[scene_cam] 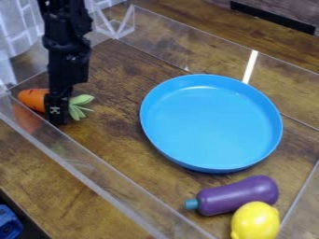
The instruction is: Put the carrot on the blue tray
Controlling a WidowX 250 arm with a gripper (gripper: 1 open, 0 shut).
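The orange carrot [33, 98] lies at the left of the wooden table with its pale green leafy top [80, 105] pointing right. My black gripper [56, 105] has come straight down over its middle and stands open, its fingers [58, 108] straddling the carrot and hiding part of it. Whether the fingers touch the carrot I cannot tell. The round blue tray [249, 147] sits to the right, well apart from the gripper, with nothing on it.
A purple eggplant toy [237, 194] and a yellow lemon toy [256, 222] lie at the front right, just below the tray. Clear plastic walls [88, 173] ring the table, one close in front of the carrot. A white sheet with a brick-like pattern hangs at the back left.
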